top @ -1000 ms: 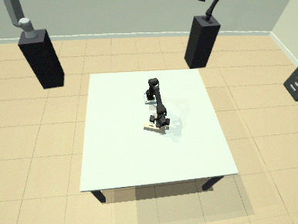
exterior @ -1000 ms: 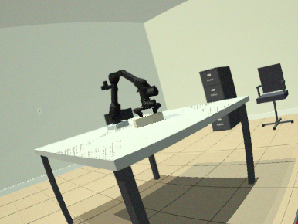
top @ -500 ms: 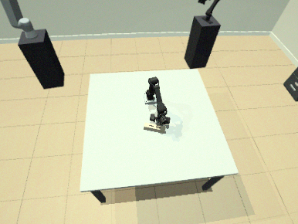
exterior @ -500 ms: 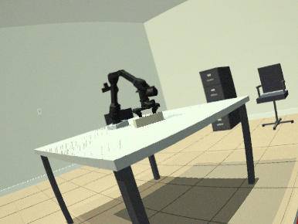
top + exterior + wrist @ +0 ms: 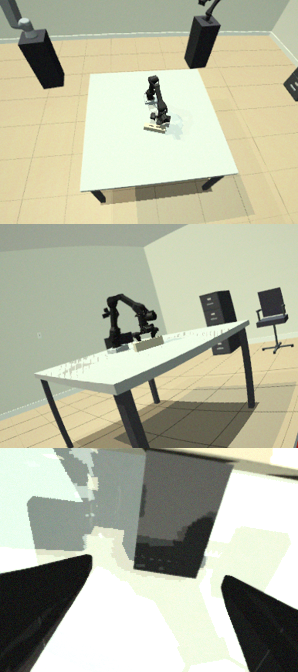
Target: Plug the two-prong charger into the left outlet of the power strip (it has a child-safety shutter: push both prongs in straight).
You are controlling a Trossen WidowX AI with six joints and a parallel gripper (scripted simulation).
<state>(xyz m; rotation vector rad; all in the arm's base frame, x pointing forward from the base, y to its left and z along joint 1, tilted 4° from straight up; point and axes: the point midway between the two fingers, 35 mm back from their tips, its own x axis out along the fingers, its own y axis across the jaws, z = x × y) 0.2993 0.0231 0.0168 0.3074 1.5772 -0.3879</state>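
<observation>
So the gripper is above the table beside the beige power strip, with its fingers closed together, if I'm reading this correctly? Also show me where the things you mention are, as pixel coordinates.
Not quite: the fingers are spread wide apart with nothing between them, as the wrist view shows. The gripper (image 5: pixel 147 337) (image 5: pixel 157 571) is indeed above the table (image 5: pixel 116 154) (image 5: pixel 96 372), beside the beige power strip (image 5: pixel 154 129) (image 5: pixel 149 344).
</observation>
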